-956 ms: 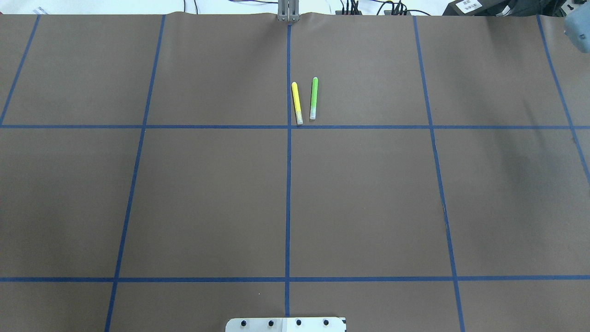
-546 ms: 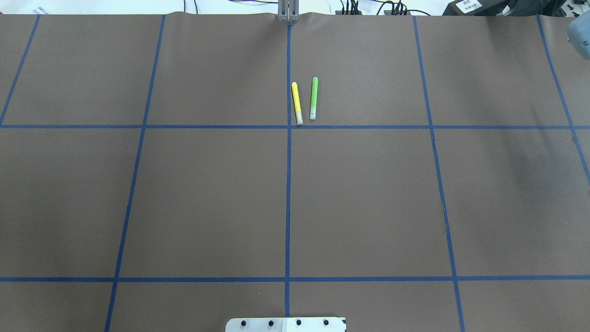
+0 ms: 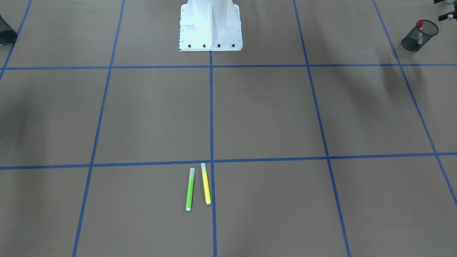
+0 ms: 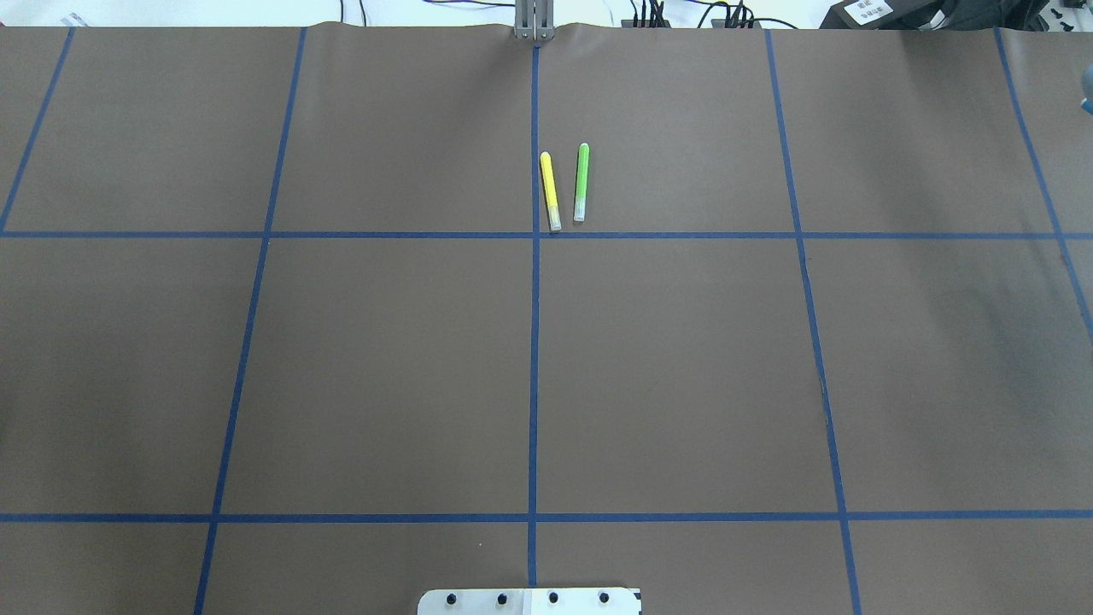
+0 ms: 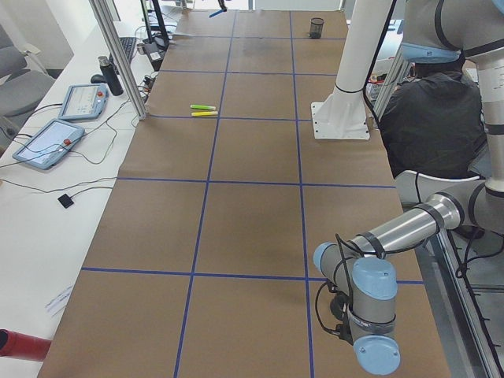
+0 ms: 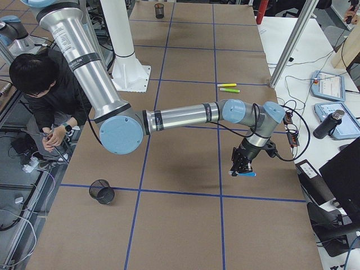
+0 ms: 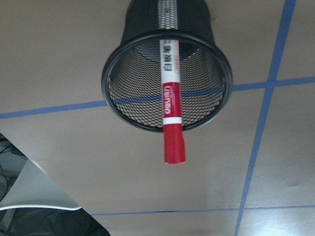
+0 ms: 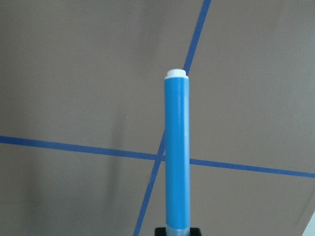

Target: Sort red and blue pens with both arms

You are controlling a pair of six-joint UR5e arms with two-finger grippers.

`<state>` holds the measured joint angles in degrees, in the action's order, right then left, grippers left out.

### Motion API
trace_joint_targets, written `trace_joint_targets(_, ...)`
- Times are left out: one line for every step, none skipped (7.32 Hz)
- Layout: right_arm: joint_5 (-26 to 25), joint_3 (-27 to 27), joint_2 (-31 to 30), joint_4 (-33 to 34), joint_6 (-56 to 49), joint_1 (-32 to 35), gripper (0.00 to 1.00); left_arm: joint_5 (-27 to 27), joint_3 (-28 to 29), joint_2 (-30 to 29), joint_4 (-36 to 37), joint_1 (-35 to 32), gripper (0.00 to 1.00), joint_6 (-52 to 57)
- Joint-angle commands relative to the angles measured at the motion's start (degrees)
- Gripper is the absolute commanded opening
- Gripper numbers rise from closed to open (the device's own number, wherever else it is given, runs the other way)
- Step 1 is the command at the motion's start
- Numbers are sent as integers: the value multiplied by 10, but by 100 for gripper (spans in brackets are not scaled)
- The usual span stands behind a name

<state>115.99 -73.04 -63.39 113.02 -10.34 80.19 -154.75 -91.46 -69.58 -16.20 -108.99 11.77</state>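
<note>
The red pen [image 7: 170,108] stands tilted in a black mesh cup [image 7: 118,64], red cap up, with nothing gripping it; the same cup [image 3: 410,42] sits at the front-facing view's top right. Just beyond it my left gripper [image 3: 446,9] shows only as two separated black pieces at the frame edge and looks open. My right gripper [image 6: 241,164] is shut on the blue pen [image 8: 176,152], which it holds well above the brown table; the pen [image 6: 246,174] sticks out sideways below the fingers.
A yellow marker [image 4: 551,190] and a green marker [image 4: 581,182] lie side by side near the centre line. A second mesh cup [image 6: 102,191] stands on the robot's right side. A person [image 6: 48,93] crouches by the white pedestal [image 3: 210,25].
In the overhead view the pale blue part of the right arm at the upper right edge has slid further out of frame. The markers have not moved.
</note>
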Motion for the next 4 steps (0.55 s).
trace_joint_targets(1, 0, -14, 46, -6, 11, 0, -26, -6, -64, -8, 0, 100, -2)
trace_joint_targets(1, -5, -21, 74, -11, 17, 0, -26, -7, -96, -10, 1, 100, -3)
trace_joint_targets(2, -28, -52, 85, -19, 25, 0, -26, -9, -127, -19, 1, 100, -5)
trace_joint_targets(3, -56, -93, 87, -39, 30, 0, -26, -12, -166, -42, 2, 100, -5)
